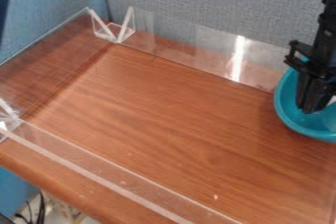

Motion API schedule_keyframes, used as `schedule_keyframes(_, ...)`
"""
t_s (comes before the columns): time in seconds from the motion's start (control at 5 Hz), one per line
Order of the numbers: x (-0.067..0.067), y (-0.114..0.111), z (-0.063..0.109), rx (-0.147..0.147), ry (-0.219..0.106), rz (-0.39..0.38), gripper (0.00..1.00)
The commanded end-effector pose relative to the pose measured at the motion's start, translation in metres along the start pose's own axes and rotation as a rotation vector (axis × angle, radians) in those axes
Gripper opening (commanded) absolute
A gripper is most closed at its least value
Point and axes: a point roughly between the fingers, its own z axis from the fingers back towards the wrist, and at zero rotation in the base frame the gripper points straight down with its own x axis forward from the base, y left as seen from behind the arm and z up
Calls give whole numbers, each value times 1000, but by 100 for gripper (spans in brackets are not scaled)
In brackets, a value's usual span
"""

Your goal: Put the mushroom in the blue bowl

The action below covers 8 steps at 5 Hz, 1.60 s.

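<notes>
The blue bowl (300, 122) sits at the right edge of the wooden table, partly cut off by the frame. My black gripper (312, 104) points straight down into the bowl, its fingers pressed together and shut. The mushroom is hidden; no part of it shows between the fingers or in the visible part of the bowl. The fingertips stand low inside the bowl, above its floor, and the arm covers the bowl's middle.
The brown wooden table (157, 110) is fenced by low clear acrylic walls (79, 164) at the front, left and back. Two clear triangular brackets (116, 27) stand at the back left corner. Grey and blue partition panels rise behind.
</notes>
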Motion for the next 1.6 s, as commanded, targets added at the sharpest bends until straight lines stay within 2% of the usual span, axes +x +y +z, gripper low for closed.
schedule_keyframes(0.0,-5,-4,30,12,-74,-29,0)
schedule_keyframes(0.4,-22,2,32,1,-59,-52,0)
schedule_keyframes(0.6,-28,0,38,0,-59,-55,100)
schedule_keyframes(0.8,-35,-1,48,1,-63,-56,100)
schedule_keyframes(1.0,-41,0,51,1,-52,-42,100)
schedule_keyframes(1.4,-26,14,44,-15,-39,18,100)
